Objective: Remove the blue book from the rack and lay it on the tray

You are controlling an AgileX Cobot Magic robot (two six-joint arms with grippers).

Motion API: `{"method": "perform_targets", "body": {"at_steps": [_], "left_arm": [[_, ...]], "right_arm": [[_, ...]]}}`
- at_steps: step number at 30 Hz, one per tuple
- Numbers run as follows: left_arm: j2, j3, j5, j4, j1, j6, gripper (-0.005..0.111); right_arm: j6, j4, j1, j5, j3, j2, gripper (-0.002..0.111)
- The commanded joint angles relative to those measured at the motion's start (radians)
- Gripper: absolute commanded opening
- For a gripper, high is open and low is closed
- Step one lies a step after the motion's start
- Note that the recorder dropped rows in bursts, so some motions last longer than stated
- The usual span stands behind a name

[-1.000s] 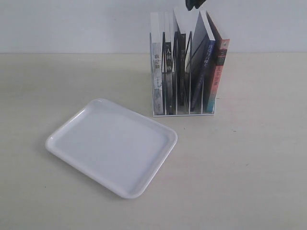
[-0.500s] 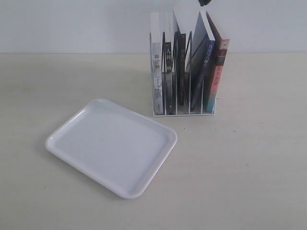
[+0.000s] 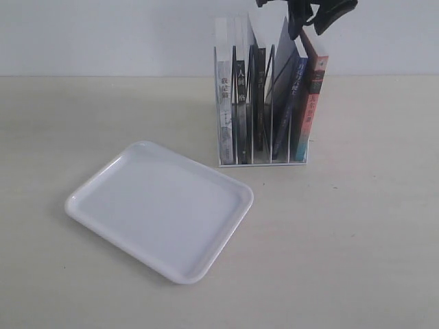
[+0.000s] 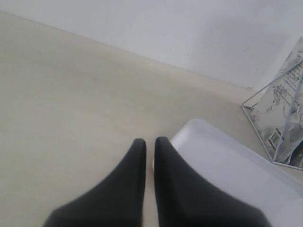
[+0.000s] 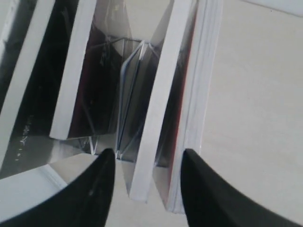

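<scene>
The white wire rack (image 3: 264, 163) stands at the back of the table with several upright books. The blue book (image 3: 293, 103) leans in it near its right end, dark blue spine showing. My right gripper (image 3: 309, 26) hovers open just above that book's top. In the right wrist view its fingers (image 5: 102, 189) straddle two white page edges, the thinner being the blue book (image 5: 154, 123); nothing is gripped. The white tray (image 3: 82, 205) lies empty at front left. My left gripper (image 4: 150, 140) is shut and empty beside the tray (image 4: 227, 161).
A pink-spined book (image 3: 312, 103) stands right of the blue one, close against it. Black-spined books (image 3: 240, 103) and a white one fill the rack's left slots. The rack's corner (image 4: 265, 101) shows in the left wrist view. A pale wall runs behind the table.
The right gripper has come down into the exterior view above the rack's right end, and its jaws have spread open. Books, rack and tray have not moved.
</scene>
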State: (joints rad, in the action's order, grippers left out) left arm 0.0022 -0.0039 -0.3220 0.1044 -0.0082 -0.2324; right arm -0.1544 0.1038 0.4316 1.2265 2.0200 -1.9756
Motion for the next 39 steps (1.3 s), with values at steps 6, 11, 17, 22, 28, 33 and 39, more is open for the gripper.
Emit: {"method": "perform_targets", "body": {"at_steps": [6,11,17,22,28,33,39], "left_arm": [[-0.002,0.004,0.010,0.006,-0.003,0.005,0.006],[-0.002,0.004,0.010,0.006,-0.003,0.005,0.006],[-0.002,0.004,0.010,0.006,-0.003,0.005,0.006],[-0.002,0.004,0.010,0.006,-0.003,0.005,0.006],[-0.002,0.004,0.010,0.006,-0.003,0.005,0.006],[-0.002,0.004,0.010,0.006,-0.003,0.005,0.006],[-0.002,0.004,0.010,0.006,-0.003,0.005,0.006]], "right_arm": [[-0.004,-0.050,-0.003,-0.005,-0.003,-0.016,0.043],[-0.004,-0.050,-0.003,-0.005,-0.003,-0.039,0.043],[-0.020,-0.050,-0.003,-0.005,-0.003,-0.067,0.043],[-0.032,-0.050,-0.003,-0.005,-0.003,-0.083,0.043],[-0.054,-0.066,-0.003,-0.005,-0.003,-0.083,0.043],[-0.060,-0.084,-0.003,-0.005,-0.003,-0.085,0.043],[-0.073,-0.094,-0.003,-0.005,-0.003,-0.110,0.042]]}}
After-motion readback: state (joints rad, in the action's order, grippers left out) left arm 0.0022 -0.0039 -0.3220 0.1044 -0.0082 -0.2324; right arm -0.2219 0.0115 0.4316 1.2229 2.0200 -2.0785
